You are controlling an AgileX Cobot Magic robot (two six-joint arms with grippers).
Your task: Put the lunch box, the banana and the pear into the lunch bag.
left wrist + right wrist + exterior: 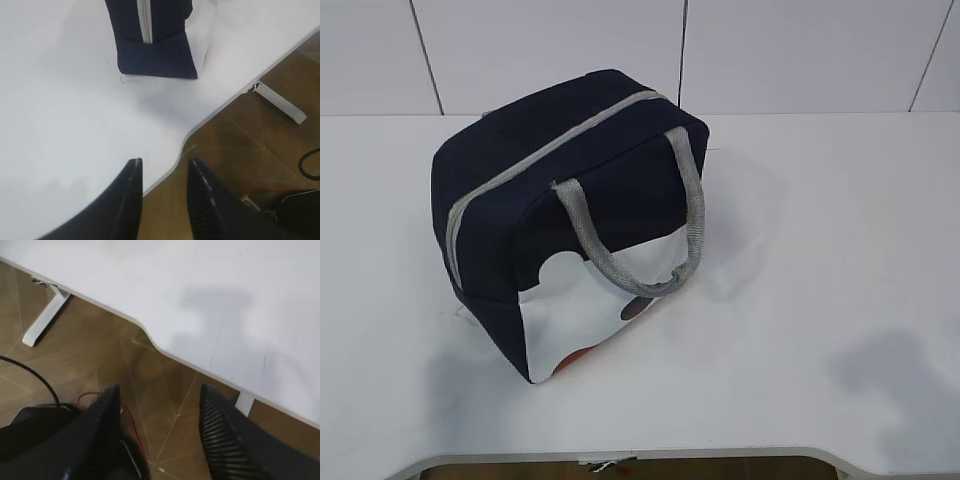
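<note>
The navy lunch bag (570,215) stands on the white table (820,250), left of centre, with its grey zipper shut along the top and a grey handle hanging over its white lower panel. Its end also shows at the top of the left wrist view (152,37). The lunch box, the banana and the pear are not in view. My left gripper (164,162) is open and empty over the table's front edge, well short of the bag. My right gripper (160,389) is open and empty, hanging over the floor off the table's front edge. Neither gripper shows in the exterior view.
The table's front edge has a curved cut-out (620,462). Wooden floor (150,390), a white table foot (42,322), black and red cables (30,375) and dark equipment lie below. A white panelled wall (720,50) stands behind the table.
</note>
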